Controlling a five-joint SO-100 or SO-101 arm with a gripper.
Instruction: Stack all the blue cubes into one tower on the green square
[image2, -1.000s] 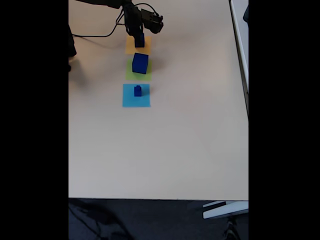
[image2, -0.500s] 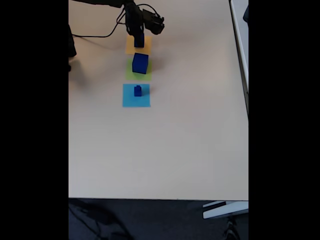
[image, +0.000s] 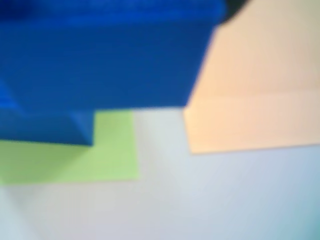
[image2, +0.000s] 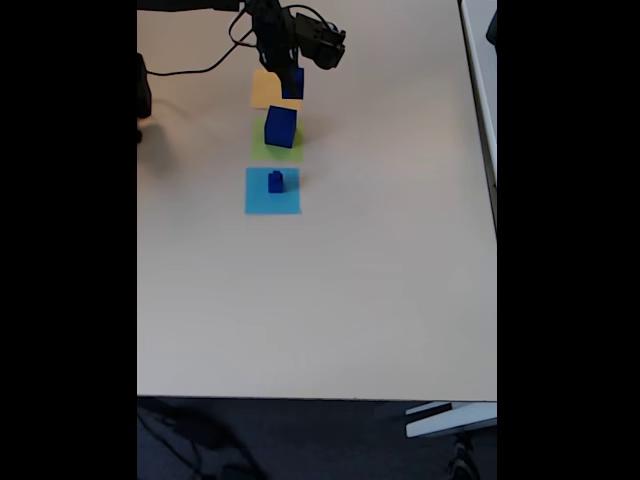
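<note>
Three paper squares lie in a line on the pale bench (image2: 330, 300) in the fixed view: an orange square (image2: 264, 90) farthest up, the green square (image2: 262, 146) just below it, and a light-blue square (image2: 272, 192) below that, with narrow strips of bare bench between them. Three blue cubes can be counted. The large cube (image2: 281, 127) sits on the green square, toward its upper right. A small cube (image2: 276, 181) stands near the middle of the light-blue square. A middle-sized cube (image2: 292, 83) is in the claw (image2: 291, 78), which is closed on it at the right edge of the orange square, close above the large cube. In the wrist view this held cube (image: 107, 55) is a blur across the top left, with the large cube (image: 47, 127) and the green square (image: 95, 155) beneath it and the orange square (image: 250, 105) to the right. A black cable (image2: 205, 68) loops across the bench at the upper left, near the arm, and a dark shape (image2: 144, 100) sits at the left edge. The lower and right parts of the bench are open up to its edges, and dark floor (image2: 300, 440) shows below the near edge.
</note>
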